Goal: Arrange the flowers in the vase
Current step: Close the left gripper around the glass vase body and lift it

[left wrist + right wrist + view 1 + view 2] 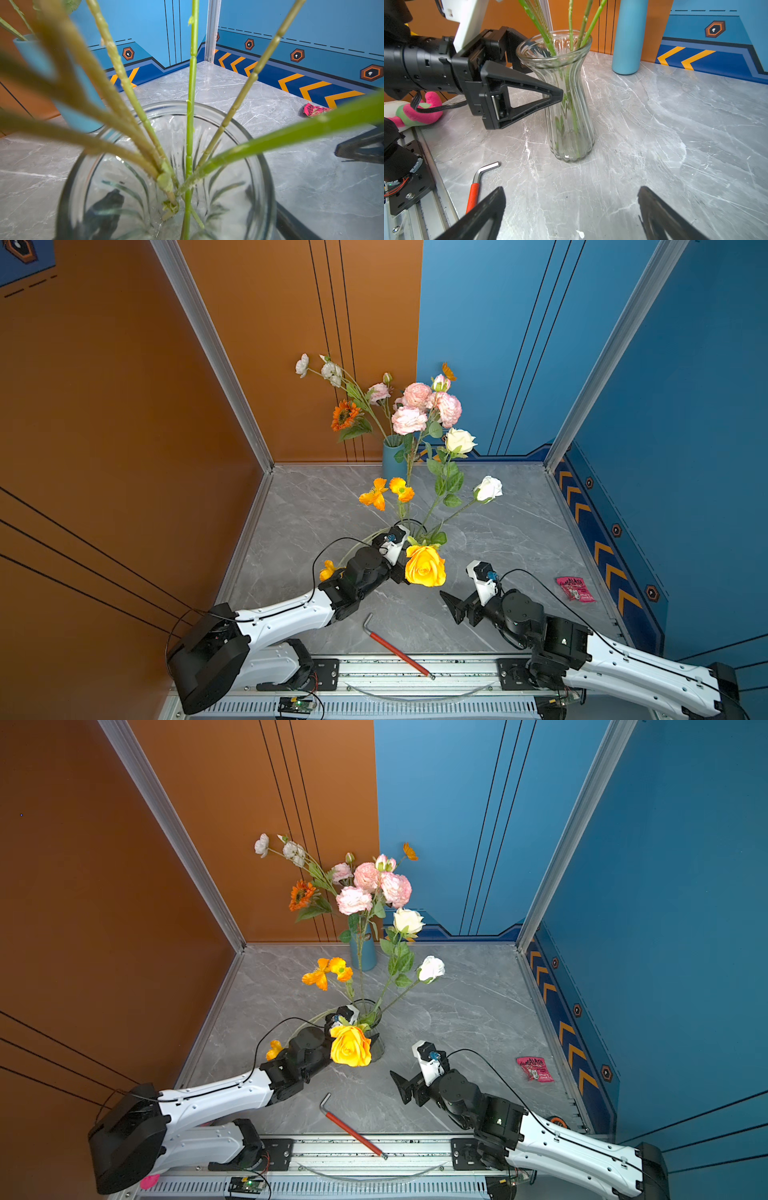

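A clear ribbed glass vase [571, 128] stands mid-table and holds several green stems [190, 124]. Their blooms are a yellow rose [424, 565], orange poppies [388, 491], white roses [488, 488] and large pink peonies. More flowers, pink [415, 406], white and an orange sunflower-like head [344, 414], stand in a blue vase [393, 460] at the back wall. My left gripper [556, 74] is open, with one jaw on each side of the glass vase's neck; the yellow rose hides it in both top views. To the right of the vase, my right gripper [451, 608] is open and empty above the table.
A red-handled hex key [397, 649] lies near the front rail. A pink wrapper [575, 589] lies by the right wall. A pink and green plush toy [415, 112] sits at the table's left edge. An orange bloom [328, 570] hangs low beside the left arm.
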Robot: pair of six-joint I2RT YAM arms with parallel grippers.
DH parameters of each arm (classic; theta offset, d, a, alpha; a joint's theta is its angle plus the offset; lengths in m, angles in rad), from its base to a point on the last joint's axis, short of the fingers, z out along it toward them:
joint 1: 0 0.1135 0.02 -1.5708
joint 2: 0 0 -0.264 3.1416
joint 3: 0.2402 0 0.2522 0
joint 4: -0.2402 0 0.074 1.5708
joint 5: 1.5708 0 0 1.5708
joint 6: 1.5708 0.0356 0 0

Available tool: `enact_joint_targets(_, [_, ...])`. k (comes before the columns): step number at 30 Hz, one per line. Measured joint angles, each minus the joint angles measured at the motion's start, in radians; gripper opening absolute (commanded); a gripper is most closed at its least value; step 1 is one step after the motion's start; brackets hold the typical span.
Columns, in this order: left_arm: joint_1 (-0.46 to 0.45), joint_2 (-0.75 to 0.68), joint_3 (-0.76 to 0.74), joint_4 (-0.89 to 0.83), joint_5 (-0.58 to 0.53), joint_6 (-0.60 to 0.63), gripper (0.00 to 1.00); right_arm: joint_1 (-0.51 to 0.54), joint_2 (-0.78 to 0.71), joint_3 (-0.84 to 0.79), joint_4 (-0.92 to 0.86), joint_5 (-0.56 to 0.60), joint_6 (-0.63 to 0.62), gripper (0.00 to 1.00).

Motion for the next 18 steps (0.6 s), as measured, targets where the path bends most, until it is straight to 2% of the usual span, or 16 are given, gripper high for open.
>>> enact_joint_targets(7, [0.012, 0.035, 0.000, 0.065, -0.001, 0.024, 0.92, 0.000, 0.000, 0.000, 0.000, 0.000, 0.005, 1.00])
enact_joint_targets(9, [0.019, 0.043, 0.000, 0.084, -0.003, 0.028, 0.88, 0.000, 0.000, 0.000, 0.000, 0.000, 0.008, 1.00])
enact_joint_targets(13, [0.040, 0.053, -0.005, 0.105, 0.018, 0.039, 0.72, 0.000, -0.003, 0.000, 0.000, 0.000, 0.008, 1.00])
enact_joint_targets(18, [0.064, 0.066, -0.033, 0.178, 0.078, 0.057, 0.65, 0.001, -0.009, 0.000, 0.000, -0.001, 0.008, 1.00])
